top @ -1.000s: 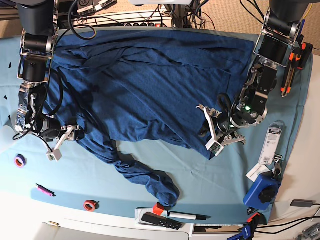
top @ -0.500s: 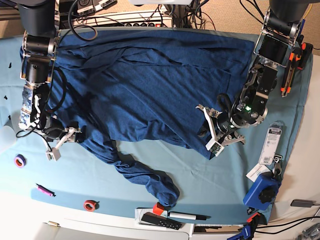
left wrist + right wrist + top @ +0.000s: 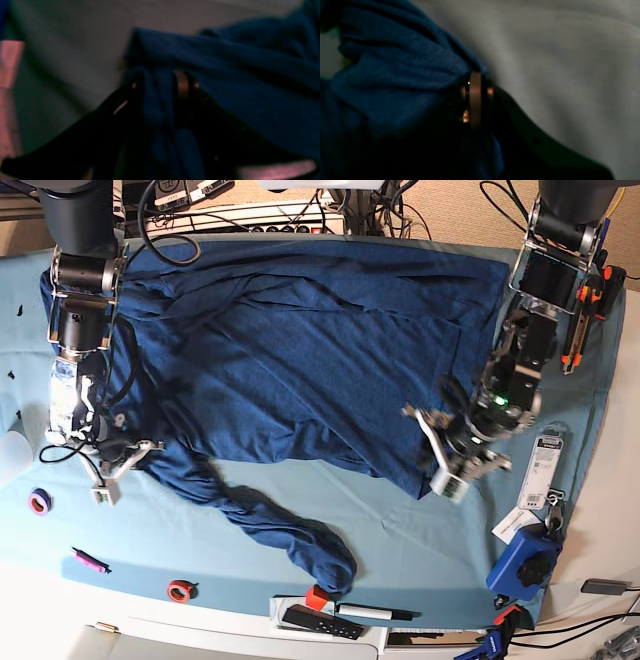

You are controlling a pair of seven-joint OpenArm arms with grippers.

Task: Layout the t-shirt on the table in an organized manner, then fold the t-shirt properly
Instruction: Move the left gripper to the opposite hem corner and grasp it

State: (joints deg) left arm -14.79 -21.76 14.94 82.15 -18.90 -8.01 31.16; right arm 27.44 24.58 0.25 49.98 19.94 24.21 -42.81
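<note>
While the base view gives you the whole t-shirt (image 3: pixel 300 350) spread rumpled across the teal bench (image 3: pixel 400 525), with one twisted part trailing toward the bench's front edge, only the wrist views show you whether each gripper holds cloth. From the right wrist camera you see the right gripper (image 3: pixel 475 82) with its jaws closed together on a bunched edge of navy cloth, pale bench cover behind it. From the left wrist camera you see the left gripper (image 3: pixel 160 80) with its jaws part open over the shirt, nothing pinched between them, though the picture is dark and blurred. The base view alone shows you the clutter by the front edge: a purple tape roll (image 3: pixel 40 501), a red tape roll (image 3: pixel 180 589) and a black marker (image 3: pixel 375 612).

Compared with a second ago, your right gripper's jaws have closed on the shirt's edge, and your left gripper has moved a little without the cloth, toward that view's right
</note>
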